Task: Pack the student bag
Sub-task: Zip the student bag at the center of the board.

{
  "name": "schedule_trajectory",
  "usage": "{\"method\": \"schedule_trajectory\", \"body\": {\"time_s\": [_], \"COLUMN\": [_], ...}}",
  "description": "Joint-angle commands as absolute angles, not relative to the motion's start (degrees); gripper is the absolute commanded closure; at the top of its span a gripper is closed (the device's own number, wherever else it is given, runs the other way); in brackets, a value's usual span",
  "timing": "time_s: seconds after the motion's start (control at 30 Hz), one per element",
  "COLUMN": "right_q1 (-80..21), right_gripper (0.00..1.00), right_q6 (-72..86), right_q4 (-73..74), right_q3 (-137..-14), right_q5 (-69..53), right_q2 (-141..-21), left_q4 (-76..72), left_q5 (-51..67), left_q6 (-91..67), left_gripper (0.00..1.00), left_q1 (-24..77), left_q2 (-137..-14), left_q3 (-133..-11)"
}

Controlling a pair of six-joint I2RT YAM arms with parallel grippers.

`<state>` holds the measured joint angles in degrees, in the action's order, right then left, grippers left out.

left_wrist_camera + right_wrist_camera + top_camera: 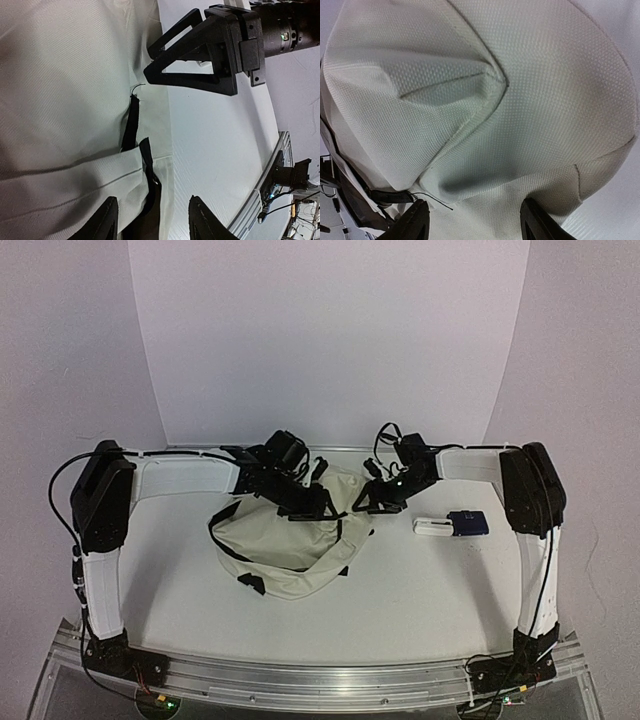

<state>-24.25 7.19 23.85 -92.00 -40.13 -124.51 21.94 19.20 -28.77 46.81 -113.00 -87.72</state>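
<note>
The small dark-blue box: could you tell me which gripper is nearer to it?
Right. The right gripper hangs left of the box; the left gripper is farther left, over the cream fabric backpack.

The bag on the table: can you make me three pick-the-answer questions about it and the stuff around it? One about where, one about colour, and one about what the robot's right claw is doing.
1. Where is the small blue thing, compared with the bag?
A) on top of it
B) on the table, to its right
C) tucked under it

2. What colour is the bag's cloth?
A) cream
B) red
C) green

3. How does the right gripper hold its fingers?
A) pressed together
B) out of sight
C) apart, over the bag's cloth

Answers:
1 B: the top view shows it lying on the table to the right of the bag, next to a small white thing.
2 A: every view shows cream cloth.
3 C: the right wrist view shows a wide gap between the fingers.
</note>
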Motion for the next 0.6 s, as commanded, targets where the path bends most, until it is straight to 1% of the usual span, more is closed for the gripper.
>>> {"method": "schedule_trajectory", "body": {"time_s": [0.0,0.4,0.57], "right_q1": [-24.37,-24.87,-25.52], "right_gripper": [0.39,0.39,0.39], "right_q6": [8.71,9.21,9.32], "right_q4": [21.89,20.29,19.87], "right_q3": [-89.6,-86.49,-86.13], "right_q5": [-43.52,-44.82,-44.97], "right_q2": [-123.62,-121.56,-121.71], "left_q4": [22.38,21.43,22.17], "left_q5": [19.01,17.07,16.91], "left_q6": [-28.92,-30.8,-30.58], "left_gripper": [0.54,0.55,0.58], "left_q1": [47.64,48.34,48.86], "left_q2": [-116.96,-124.76,-127.1], "left_q3": [-92.92,-97.54,-100.96]}}
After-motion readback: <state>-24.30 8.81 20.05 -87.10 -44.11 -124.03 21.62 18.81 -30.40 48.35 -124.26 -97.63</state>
